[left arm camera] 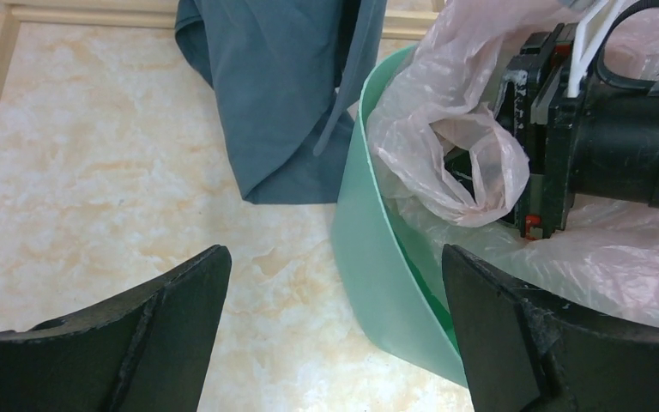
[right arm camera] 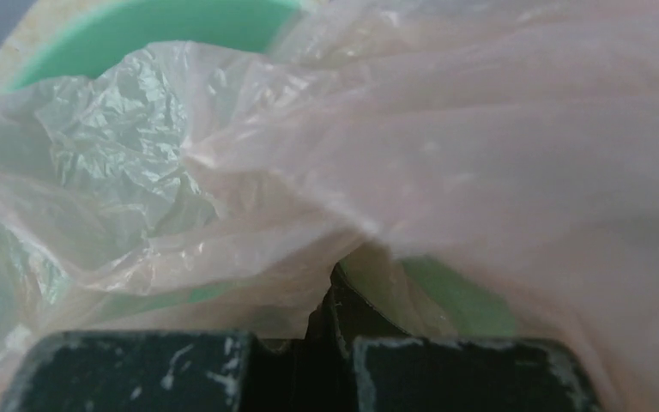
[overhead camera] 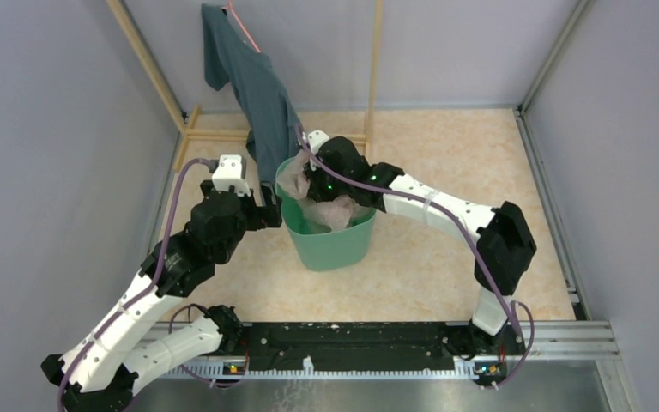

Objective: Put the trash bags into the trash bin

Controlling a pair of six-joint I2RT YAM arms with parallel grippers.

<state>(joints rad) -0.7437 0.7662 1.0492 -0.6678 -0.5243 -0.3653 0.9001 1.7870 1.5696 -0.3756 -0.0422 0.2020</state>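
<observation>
The mint-green trash bin point(overhead camera: 330, 245) stands on the floor between my arms. A pale pink trash bag point(overhead camera: 335, 210) lies crumpled inside it, spilling over the far left rim. My right gripper point(overhead camera: 313, 184) reaches down into the bin and is shut on the bag film point(right arm camera: 395, 129); the bin wall point(right arm camera: 180, 26) shows behind. My left gripper point(left arm camera: 335, 257) is open at the bin's left side, both fingers outside the bin wall point(left arm camera: 377, 257). It holds nothing.
A dark teal garment point(overhead camera: 253, 86) hangs from a wooden frame point(overhead camera: 150, 64) and drapes against the bin's back left rim; it also shows in the left wrist view point(left arm camera: 283, 86). Grey walls enclose the marbled floor point(overhead camera: 446, 266).
</observation>
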